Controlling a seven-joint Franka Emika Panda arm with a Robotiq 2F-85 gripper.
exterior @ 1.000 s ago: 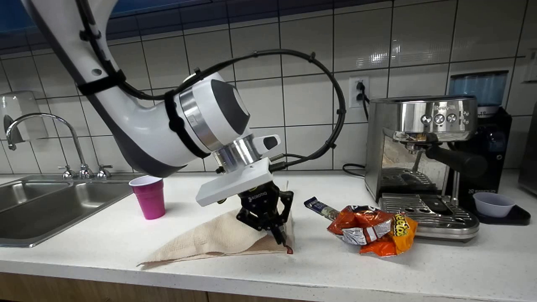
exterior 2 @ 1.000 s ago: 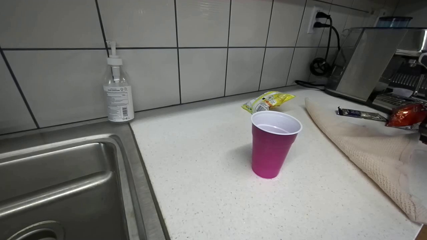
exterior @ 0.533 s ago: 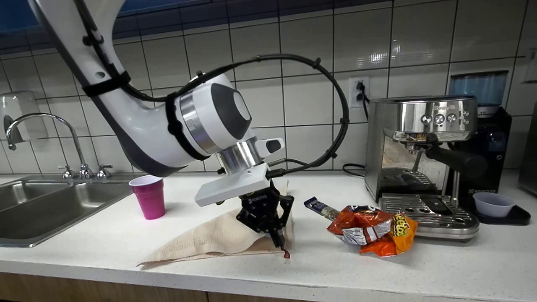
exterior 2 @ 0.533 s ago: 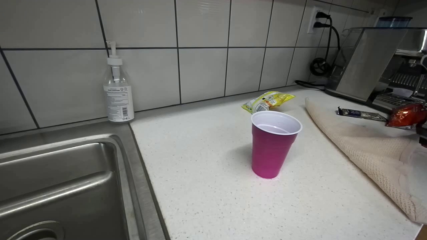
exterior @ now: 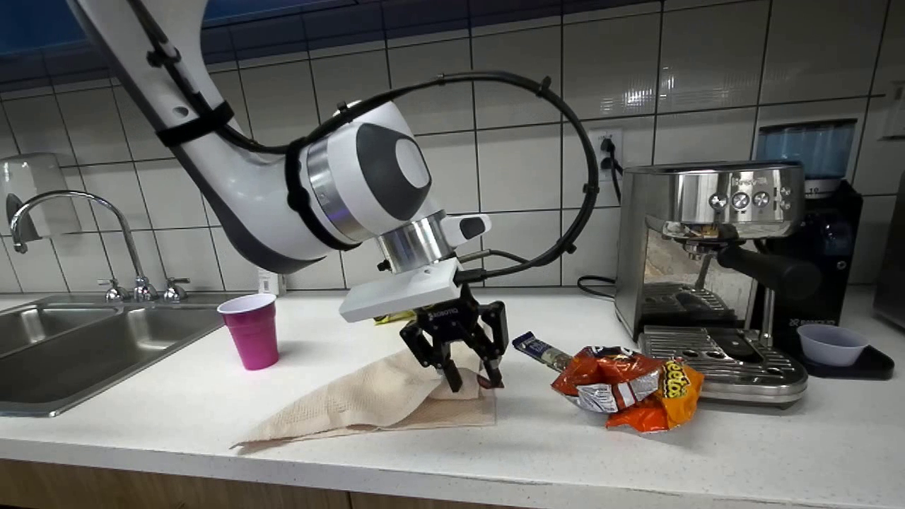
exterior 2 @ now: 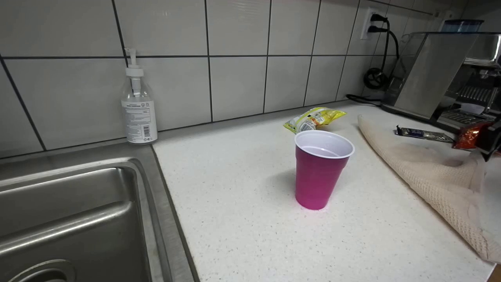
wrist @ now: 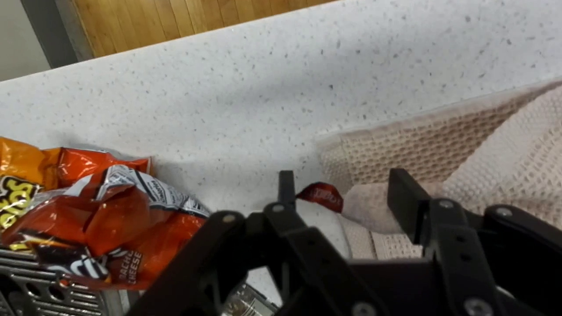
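Observation:
My gripper (exterior: 472,383) stands open over the right end of a beige cloth (exterior: 368,392) on the counter. In the wrist view a small dark-red wrapper (wrist: 324,196) shows in the gap between the fingers, close to the left one, with a fold of the cloth (wrist: 373,206) beside it. An exterior view has the red wrapper (exterior: 490,382) at the right fingertip; whether it touches the finger I cannot tell. At the right edge of an exterior view only part of the gripper (exterior 2: 489,143) shows.
An orange-red snack bag (exterior: 622,389) and a blue bar wrapper (exterior: 541,351) lie right of the gripper, before the coffee machine (exterior: 707,240). A magenta cup (exterior: 251,332) stands near the sink (exterior: 148,332). A yellow packet (exterior 2: 315,118) and pump bottle (exterior 2: 139,113) are near the wall.
The fingers have parted from shut, when the red wrapper hung at their tips. The gripper has moved up or back, away from the counter's front, and the wrapper now appears higher in the picture.

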